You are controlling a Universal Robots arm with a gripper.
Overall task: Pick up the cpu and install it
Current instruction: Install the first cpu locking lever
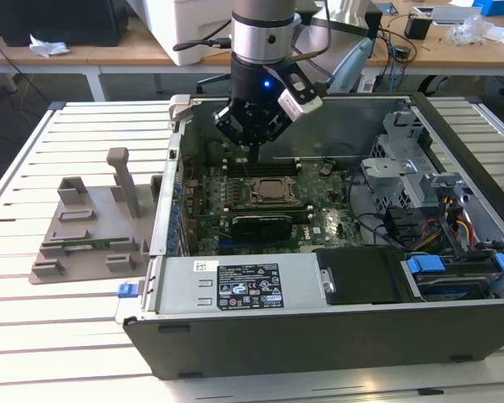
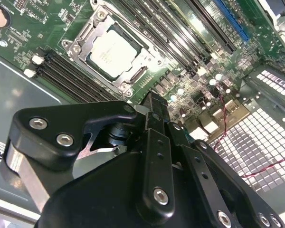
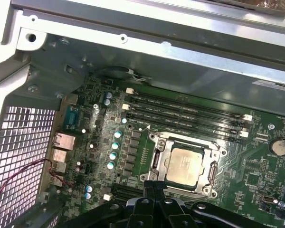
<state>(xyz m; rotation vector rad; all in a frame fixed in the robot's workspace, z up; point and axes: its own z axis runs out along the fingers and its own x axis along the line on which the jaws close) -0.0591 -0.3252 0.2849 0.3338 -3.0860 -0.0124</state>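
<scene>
Cpu (image 3: 184, 165) seated flush inside socket frame (image 3: 157, 156); tool (image 2: 154, 102) pressed together, empty, hovering above.

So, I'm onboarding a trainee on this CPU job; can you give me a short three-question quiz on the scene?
1. True or false: the cpu sits in the motherboard socket.
2. The tool hovers over: A) the grey holder tray, B) the open computer case, C) a workbench behind.
3. Fill in: in both wrist views, long memory ___ run beside the socket.

Key: 1 true; 2 B; 3 slots.
</scene>
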